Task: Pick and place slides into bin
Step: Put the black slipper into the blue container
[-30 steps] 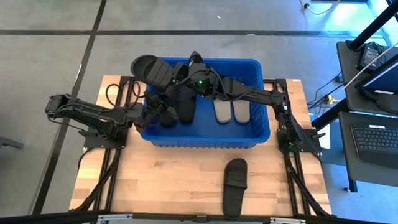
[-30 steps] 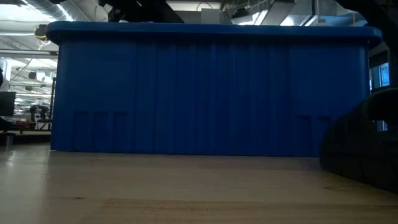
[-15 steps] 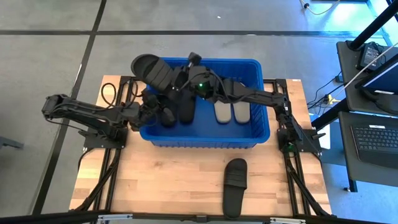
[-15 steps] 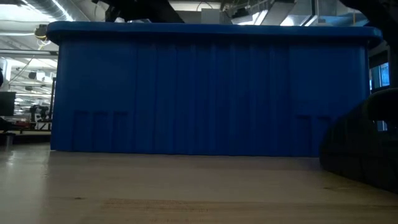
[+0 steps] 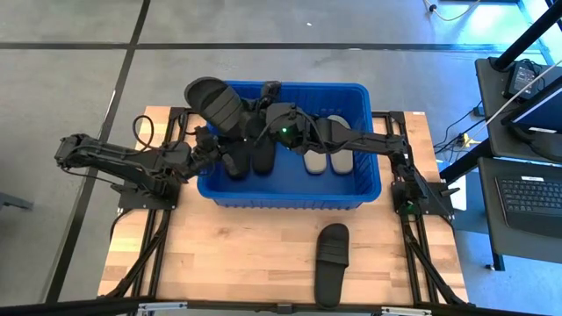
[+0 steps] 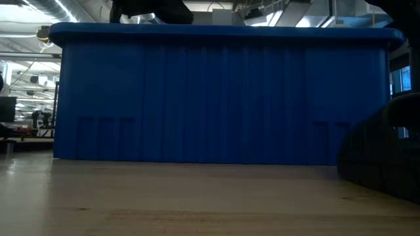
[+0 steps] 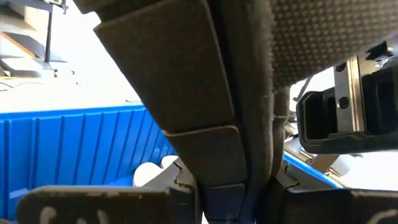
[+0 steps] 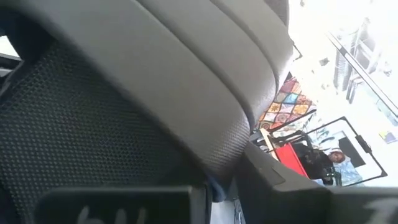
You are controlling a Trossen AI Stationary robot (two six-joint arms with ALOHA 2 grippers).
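A black slide (image 5: 213,99) is held tilted above the blue bin's (image 5: 290,195) far left corner. My left gripper (image 5: 213,140) comes from the table's left over the bin's left wall and is shut on it. My right gripper (image 5: 263,104) reaches across the bin from the right and is opening to let go of the same slide. Two black slides (image 5: 253,156) and two light grey slides (image 5: 326,159) lie on the bin's floor. Another black slide (image 5: 332,262) lies flat on the table in front of the bin. My left gripper pinches the slide's wide strap (image 7: 211,143) between its two fingers, at the strap's edge; the textured footbed (image 7: 329,37) stands beside it. The fingers slant up from the bin's left side. The slide is lifted clear of the bin's floor. My right gripper is letting go of the same slide where its ribbed strap (image 8: 186,68) meets the textured footbed (image 8: 74,137). The slide fills the wrist view and hides the fingertips, so the kind of hold cannot be told. The slide stays tilted above the bin's rim.
The bin stands at the table's far middle, its tall front wall (image 6: 216,98) filling the low view. Bare wooden table (image 5: 228,254) lies in front of it. Desks with a laptop (image 5: 531,193) stand beyond the table's right edge.
My left gripper has stayed at the raised slide. My right wrist has shifted a little toward the near edge. The raised slide has stayed at the bin's far left corner.
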